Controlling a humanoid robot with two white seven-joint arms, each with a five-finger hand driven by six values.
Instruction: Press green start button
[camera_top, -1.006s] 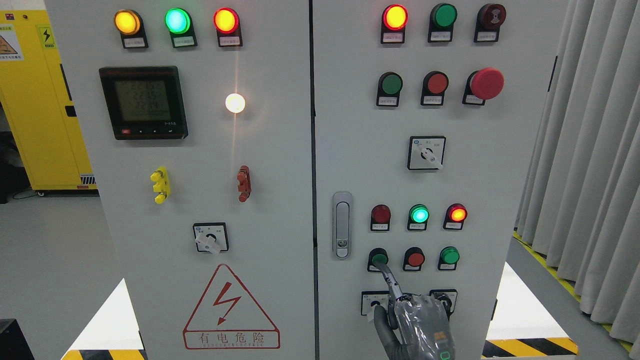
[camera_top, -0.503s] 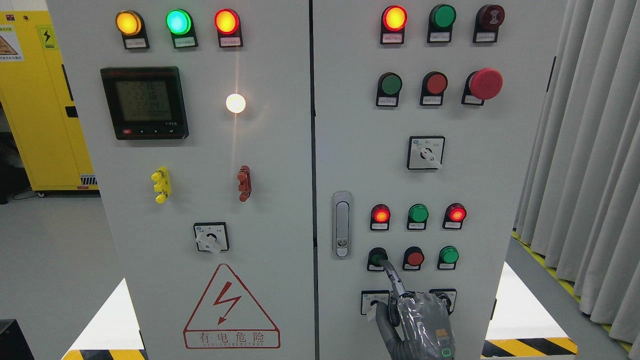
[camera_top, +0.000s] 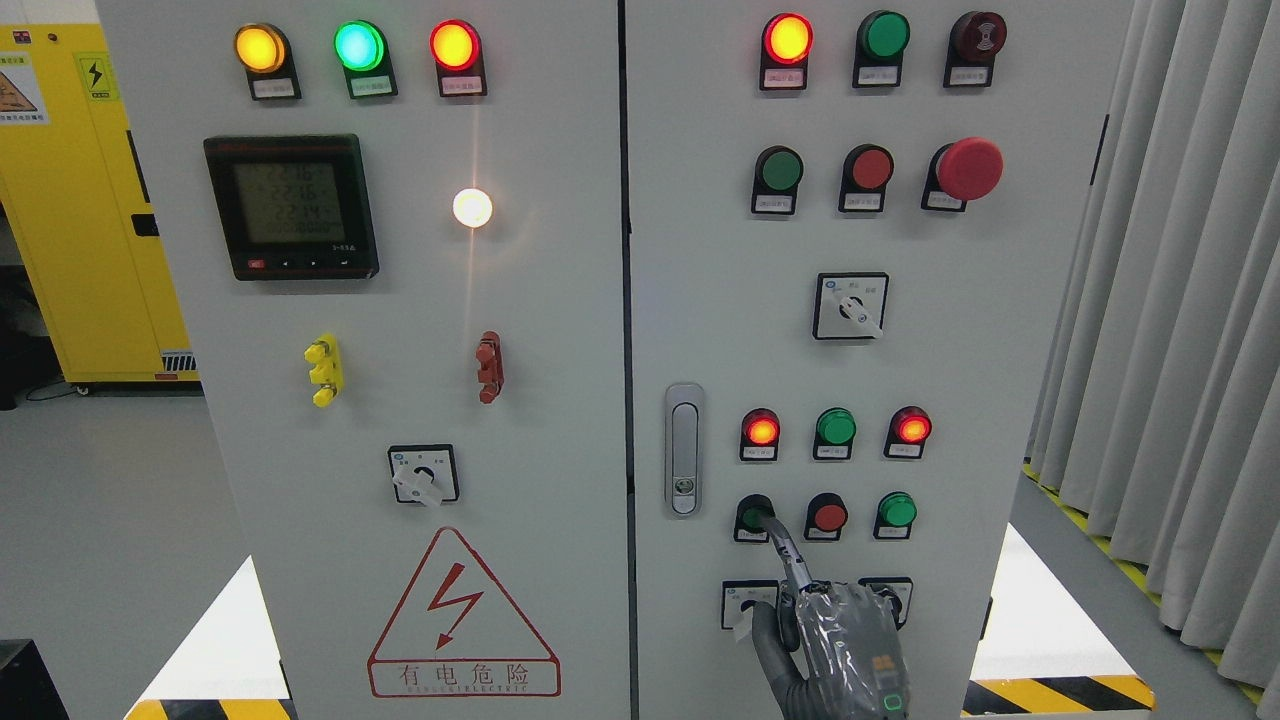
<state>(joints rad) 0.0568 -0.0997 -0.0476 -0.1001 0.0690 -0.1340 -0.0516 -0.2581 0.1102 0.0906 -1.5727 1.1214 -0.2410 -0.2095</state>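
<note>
The right hand (camera_top: 845, 650), index extended and other fingers curled, touches the green start button (camera_top: 754, 517), just left of the red button (camera_top: 829, 516); contact depth is unclear. Push straight in.

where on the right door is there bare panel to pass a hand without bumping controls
Bare panel lies between the selector switch and the red lamp, and left of the switch above the door latch. It is crowded around the right hand at the green button.
</note>
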